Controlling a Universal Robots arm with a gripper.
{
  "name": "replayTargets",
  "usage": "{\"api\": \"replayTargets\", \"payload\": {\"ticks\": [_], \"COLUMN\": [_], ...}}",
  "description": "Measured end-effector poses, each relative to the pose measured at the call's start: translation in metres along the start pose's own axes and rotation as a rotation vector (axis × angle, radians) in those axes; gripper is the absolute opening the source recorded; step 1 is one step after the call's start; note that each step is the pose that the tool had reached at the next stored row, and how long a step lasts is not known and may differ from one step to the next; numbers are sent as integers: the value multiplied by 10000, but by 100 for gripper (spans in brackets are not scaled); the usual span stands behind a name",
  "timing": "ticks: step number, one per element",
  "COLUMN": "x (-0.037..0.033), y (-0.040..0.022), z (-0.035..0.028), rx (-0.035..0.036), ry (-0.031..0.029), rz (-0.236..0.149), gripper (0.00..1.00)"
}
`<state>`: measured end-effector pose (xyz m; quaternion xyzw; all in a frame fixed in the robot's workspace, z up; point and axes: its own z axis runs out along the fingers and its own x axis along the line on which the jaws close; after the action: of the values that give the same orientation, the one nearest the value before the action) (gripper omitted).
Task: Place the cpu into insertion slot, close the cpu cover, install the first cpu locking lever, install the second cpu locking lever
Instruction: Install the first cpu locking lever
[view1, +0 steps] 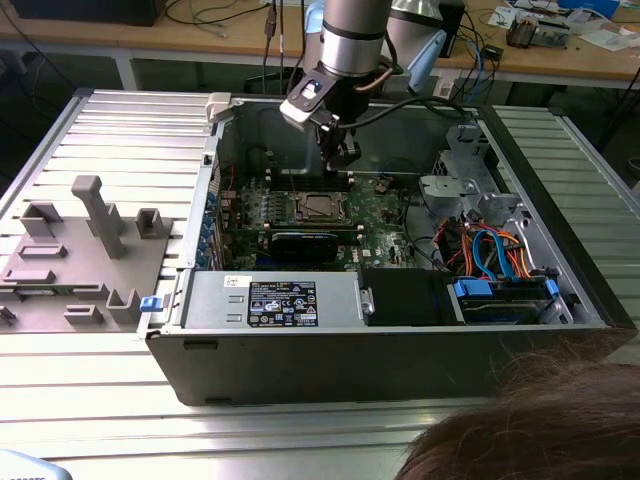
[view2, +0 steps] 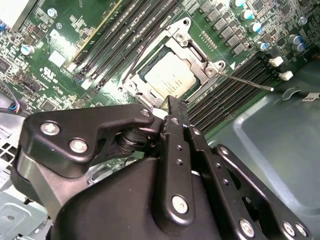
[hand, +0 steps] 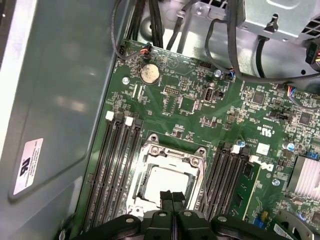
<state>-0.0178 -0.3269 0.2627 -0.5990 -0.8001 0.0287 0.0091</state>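
Note:
The cpu (view2: 170, 80) lies flat in the insertion slot (hand: 150, 150) on the green board, its dull silver top showing in both wrist views. The cpu cover (view2: 197, 52) is down around it, framing the chip (hand: 162, 181) through its window. One thin locking lever (view2: 245, 81) sticks out from the socket's corner over the memory slots. A second thin lever (view2: 142, 52) runs along the opposite side of the socket. My gripper (hand: 171, 196) hangs just above the socket's edge, fingers pressed together and holding nothing. In the exterior view the gripper (view1: 338, 155) sits inside the open case above the socket (view1: 318, 207).
Long black memory slots (hand: 117, 165) flank the socket on both sides. The case's metal wall (hand: 60, 100) stands close by. Drive cages and bundled cables (view1: 490, 250) fill the exterior view's right. A grey fixture block (view1: 90, 250) sits left of the case. A person's hair (view1: 530, 430) shows in front.

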Motion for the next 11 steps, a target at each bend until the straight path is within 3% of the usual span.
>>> {"api": "replayTargets", "payload": {"ticks": [3,11], "x": [0,0], "y": [0,0], "z": [0,0], "rx": [-7,-18], "ry": [-22,-51], "rz": [-369,-899], "gripper": [11,11]}}
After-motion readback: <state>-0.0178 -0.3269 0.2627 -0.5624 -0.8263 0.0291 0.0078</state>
